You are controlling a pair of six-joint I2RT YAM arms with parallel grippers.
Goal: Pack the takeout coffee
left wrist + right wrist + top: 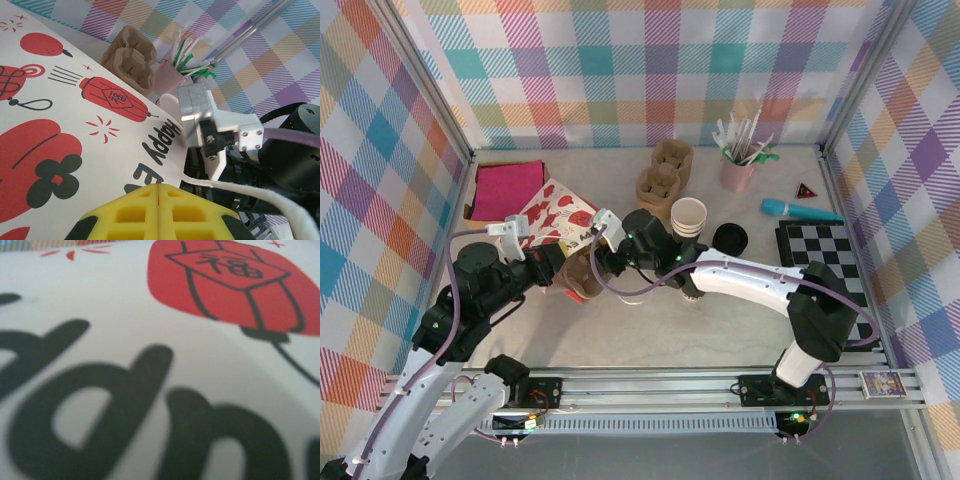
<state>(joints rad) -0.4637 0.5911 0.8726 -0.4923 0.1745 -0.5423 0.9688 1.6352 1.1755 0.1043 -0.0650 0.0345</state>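
Left claw [159, 212] pressed together beside the printed bag [60, 125]; right claw [605, 245] state unclear; pink cup [736, 174] holds straws [745, 135] at the bench's [620, 330] far edge

The white paper bag [65, 107] reads "Happy"; its red lantern [112, 97] bears "福".

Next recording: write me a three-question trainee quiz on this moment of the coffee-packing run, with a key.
1. True or false: the left end effector stands wide open.
2. What does the pink cup at the back of the table hold? A) white and green sticks B) folded napkins C) black lids
3. Which word can be read in full on the lantern-print bag in the left wrist view?

Key: 1 false, it is shut. 2 A. 3 "Happy".
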